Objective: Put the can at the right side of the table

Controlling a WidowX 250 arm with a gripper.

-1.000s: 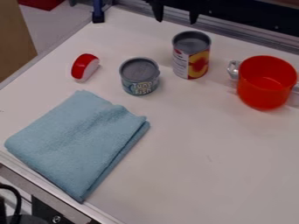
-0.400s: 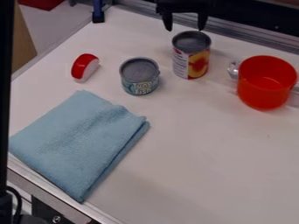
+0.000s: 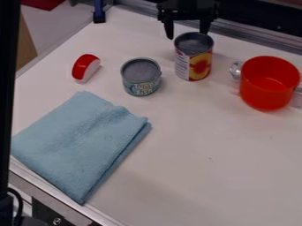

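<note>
At the top edge, the black gripper [image 3: 187,35] hangs open at the rim of the tall can, one finger to the left of the rim and the other at its back right. The tall can [image 3: 193,56], with a peach picture on its label, stands upright near the back of the white table [image 3: 194,145]. Left of it and slightly nearer the front is a short blue-grey tuna can [image 3: 141,77], also upright.
An opaque red pot [image 3: 269,84] with clear handles stands at the right. The red and white toy piece [image 3: 86,68] lies at the back left. A folded light blue cloth [image 3: 82,143] covers the left front. Metal rails border the back.
The gripper has come further down from the top edge, to the tall can's rim, and its fingers stand slightly wider apart. A dark vertical shape has appeared along the left edge.
</note>
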